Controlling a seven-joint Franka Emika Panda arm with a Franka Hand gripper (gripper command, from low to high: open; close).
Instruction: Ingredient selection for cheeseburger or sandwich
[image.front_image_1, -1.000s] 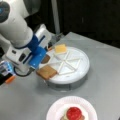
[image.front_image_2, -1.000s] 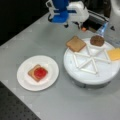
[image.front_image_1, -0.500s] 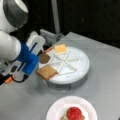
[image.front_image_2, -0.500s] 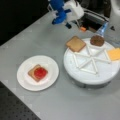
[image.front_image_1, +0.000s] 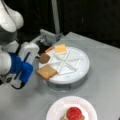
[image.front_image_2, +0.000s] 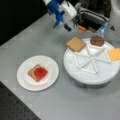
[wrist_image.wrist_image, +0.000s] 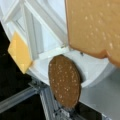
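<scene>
The sandwich (image.front_image_2: 37, 73) so far, toast under a red round (image.front_image_1: 74, 113), sits on the paper plate (image.front_image_2: 25, 82). The toast square (image.front_image_1: 46, 72), patty (image.front_image_2: 97, 40) and cheese (image.front_image_1: 60, 48) wait in the divided tray (image.front_image_1: 80, 72). The gripper (image.front_image_2: 65, 24) hovers beside the toast (jaws open); a good pick, I judge, needs centring over one piece.

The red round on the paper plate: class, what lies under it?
Under the red round a brown toast square rests on the paper plate. Anything between them is covered.
</scene>
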